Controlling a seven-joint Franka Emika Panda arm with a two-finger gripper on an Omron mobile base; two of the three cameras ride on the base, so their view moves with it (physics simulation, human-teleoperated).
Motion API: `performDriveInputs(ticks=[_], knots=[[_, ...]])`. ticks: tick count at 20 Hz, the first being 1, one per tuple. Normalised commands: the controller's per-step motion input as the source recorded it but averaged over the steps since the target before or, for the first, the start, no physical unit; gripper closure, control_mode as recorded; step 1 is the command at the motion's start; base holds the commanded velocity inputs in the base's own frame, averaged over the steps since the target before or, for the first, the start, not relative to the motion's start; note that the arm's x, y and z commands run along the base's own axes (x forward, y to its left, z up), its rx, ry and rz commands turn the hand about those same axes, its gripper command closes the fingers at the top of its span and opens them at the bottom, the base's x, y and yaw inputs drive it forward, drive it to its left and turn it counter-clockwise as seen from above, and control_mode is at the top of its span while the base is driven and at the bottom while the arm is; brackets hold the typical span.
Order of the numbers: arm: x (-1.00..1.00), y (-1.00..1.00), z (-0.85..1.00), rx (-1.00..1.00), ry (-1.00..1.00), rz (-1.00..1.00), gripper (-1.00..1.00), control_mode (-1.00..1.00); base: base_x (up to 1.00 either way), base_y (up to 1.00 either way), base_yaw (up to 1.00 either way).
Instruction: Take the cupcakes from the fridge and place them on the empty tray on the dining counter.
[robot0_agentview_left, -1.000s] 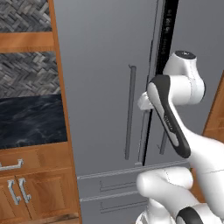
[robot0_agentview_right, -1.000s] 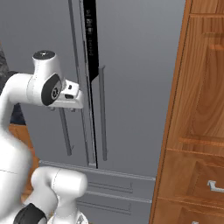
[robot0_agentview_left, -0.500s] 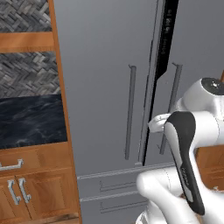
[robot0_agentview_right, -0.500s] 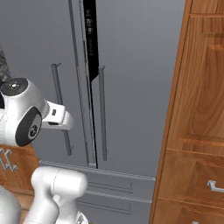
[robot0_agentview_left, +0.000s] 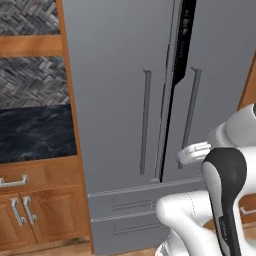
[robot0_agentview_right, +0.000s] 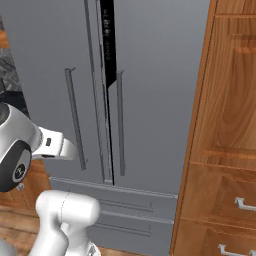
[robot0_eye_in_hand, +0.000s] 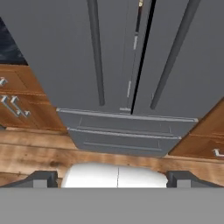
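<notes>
The arm is folded low and close to the base in front of the fridge (robot0_agentview_left: 125, 100), whose doors both look shut, and the hand view adds its lower drawers (robot0_eye_in_hand: 124, 133), the wooden floor (robot0_eye_in_hand: 30, 153) and the widely parted fingertips (robot0_eye_in_hand: 41, 178) of the released tool (robot0_eye_in_hand: 114, 179).

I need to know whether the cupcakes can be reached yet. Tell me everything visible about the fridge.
The fridge is a tall, matte grey French-door unit standing between wooden cabinets. Each door carries a long vertical bar handle, and two shallow drawers sit below. The right door looks shut along a narrow dark seam, wider at the top, where a black edge strip with small markings shows. The left door looks shut. Nothing of the inside can be made out, and nothing touches the fridge.
</notes>
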Motion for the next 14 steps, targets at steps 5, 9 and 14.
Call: performDriveInputs(ticks=[5,9,14], knots=[[0.00,0.00,0.00,0.00,0.00,0.00,-1.00,1.00,-0.61,0.00,0.00],[0.00,0.00,0.00,0.00,0.00,0.00,-1.00,1.00,-0.26,0.00,0.00],[0.00,0.00,0.00,0.00,0.00,0.00,-1.00,1.00,0.00,0.00,0.00]])
